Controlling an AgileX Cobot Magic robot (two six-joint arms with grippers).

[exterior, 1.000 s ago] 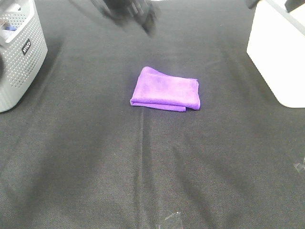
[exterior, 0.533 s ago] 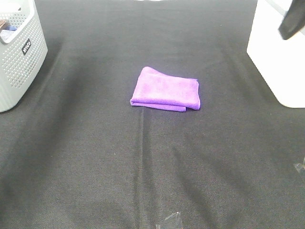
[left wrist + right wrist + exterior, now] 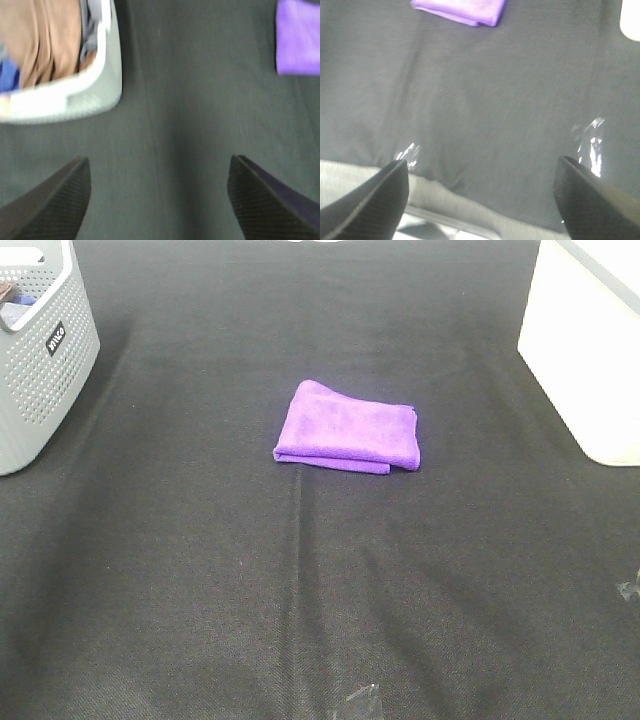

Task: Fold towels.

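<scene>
Our left gripper point(image 3: 159, 200) has its dark, finely ribbed fingers spread wide with nothing between them, hanging above bare black cloth; our right gripper point(image 3: 480, 197) is just as wide apart and empty, held over the near edge of the table.

Taking the grey perforated basket point(image 3: 40, 370) as landmark, the purple towel point(image 3: 348, 427) lies well to its right on the black table cover point(image 3: 300, 590), touching neither gripper. We judge the folding done: the towel sits as a compact layered rectangle, fuzzy and soft, its lower edges slightly uneven. The basket holds brown and blue fabric, perhaps still to fold.
</scene>
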